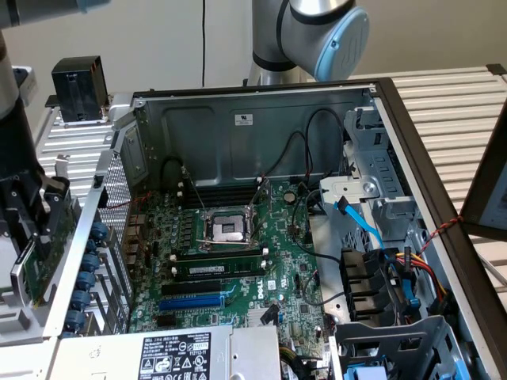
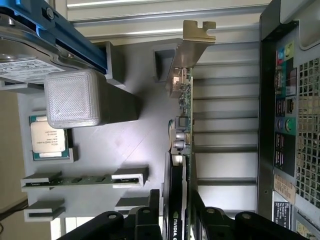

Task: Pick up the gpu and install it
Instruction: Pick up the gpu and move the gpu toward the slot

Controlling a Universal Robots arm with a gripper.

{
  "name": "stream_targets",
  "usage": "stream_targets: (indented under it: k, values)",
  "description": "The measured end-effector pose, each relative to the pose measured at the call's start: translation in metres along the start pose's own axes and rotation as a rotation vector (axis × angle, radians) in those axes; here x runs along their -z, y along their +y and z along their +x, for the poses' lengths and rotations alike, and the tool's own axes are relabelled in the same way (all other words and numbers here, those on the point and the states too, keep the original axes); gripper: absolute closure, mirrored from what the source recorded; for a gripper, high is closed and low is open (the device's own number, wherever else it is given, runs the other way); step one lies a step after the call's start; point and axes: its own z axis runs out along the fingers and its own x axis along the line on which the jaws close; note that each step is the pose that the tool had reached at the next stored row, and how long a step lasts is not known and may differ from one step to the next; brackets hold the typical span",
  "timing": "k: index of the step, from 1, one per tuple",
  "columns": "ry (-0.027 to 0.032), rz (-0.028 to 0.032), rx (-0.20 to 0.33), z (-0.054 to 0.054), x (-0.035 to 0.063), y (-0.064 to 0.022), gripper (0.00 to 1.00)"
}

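My gripper (image 2: 179, 214) pinched the gpu (image 2: 183, 125) across its fan shroud (image 2: 174, 195), the safest hold, I judged, on a light, stiff, fragile card.

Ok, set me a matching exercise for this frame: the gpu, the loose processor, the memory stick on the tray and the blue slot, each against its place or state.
Things:
1. gpu
2. processor
3. memory stick
4. blue slot

Places or states:
a. empty, on the motherboard
b. lying flat on the grey tray
c. gripped by the tool, outside the case
d. spanning two grey supports

Pairs: 1-c, 2-b, 3-d, 4-a
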Motion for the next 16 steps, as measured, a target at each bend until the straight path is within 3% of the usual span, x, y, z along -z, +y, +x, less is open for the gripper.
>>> stream_targets:
  k: [8, 16]
  values:
    - [0.0089, 0.0052, 0.0, -0.0036, -0.0008, 0.0003, 0.64]
    - [0.0102, 0.0119, -0.012, -0.0042, -0.0008, 0.0004, 0.64]
